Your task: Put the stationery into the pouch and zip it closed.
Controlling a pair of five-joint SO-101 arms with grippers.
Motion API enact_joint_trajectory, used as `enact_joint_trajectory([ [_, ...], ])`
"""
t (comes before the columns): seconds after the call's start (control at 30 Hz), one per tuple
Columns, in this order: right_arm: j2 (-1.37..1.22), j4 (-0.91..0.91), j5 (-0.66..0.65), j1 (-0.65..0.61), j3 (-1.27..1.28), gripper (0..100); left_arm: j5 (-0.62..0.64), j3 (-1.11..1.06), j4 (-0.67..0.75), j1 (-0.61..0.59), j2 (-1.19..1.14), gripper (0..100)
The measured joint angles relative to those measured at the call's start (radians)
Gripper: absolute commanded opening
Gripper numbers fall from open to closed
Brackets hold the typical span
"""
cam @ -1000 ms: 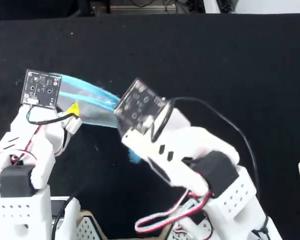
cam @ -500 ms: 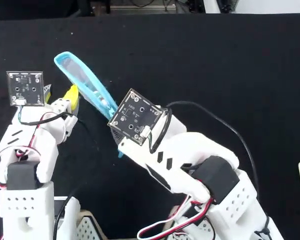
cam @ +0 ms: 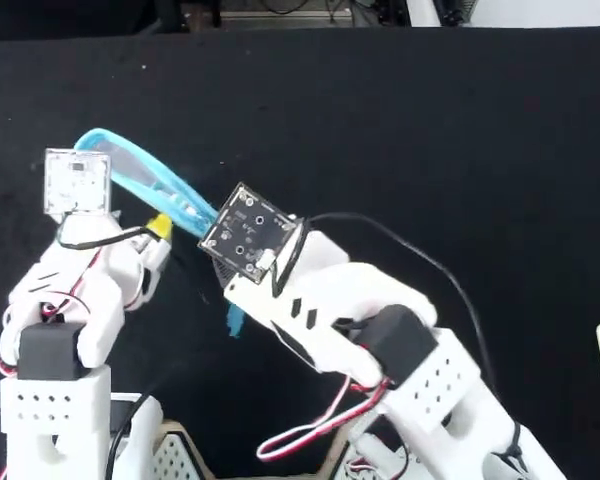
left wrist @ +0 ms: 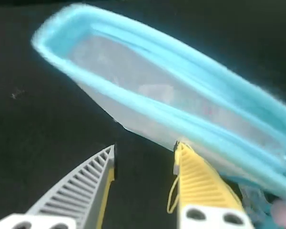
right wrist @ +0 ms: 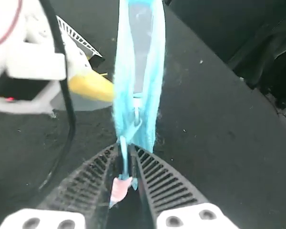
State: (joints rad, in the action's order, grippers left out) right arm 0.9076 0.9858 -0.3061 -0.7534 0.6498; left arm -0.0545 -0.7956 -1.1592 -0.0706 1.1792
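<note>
Right jaws are clamping the zipper end of the blue pouch, left jaws are hanging apart right beside it.

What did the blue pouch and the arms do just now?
The pouch swung its free end up and away, then dipped back toward the left gripper, which swayed outward and returned. The right gripper shifted toward it, staying clamped on the pouch's zip end.
</note>
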Motion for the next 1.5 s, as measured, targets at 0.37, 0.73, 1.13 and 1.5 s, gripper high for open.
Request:
enact_joint_trajectory([
  [0.37, 0.0, 0.002, 0.184, -0.003, 0.034, 13.9, 0.0, 0.0, -0.012, 0.031, 0.0, 21],
  [0.73, 0.0, 0.0, 0.196, -0.002, 0.172, 14.2, 0.0, 0.0, -0.014, 0.031, 0.0, 21],
  [1.13, 0.0, -0.333, 0.247, -0.003, 0.371, 14.2, 0.0, 0.0, -0.014, 0.031, 0.0, 21],
  [1.5, 0.0, -0.351, 0.259, 0.002, 0.371, 1.0, 0.0, 0.0, -0.014, 0.031, 0.0, 21],
])
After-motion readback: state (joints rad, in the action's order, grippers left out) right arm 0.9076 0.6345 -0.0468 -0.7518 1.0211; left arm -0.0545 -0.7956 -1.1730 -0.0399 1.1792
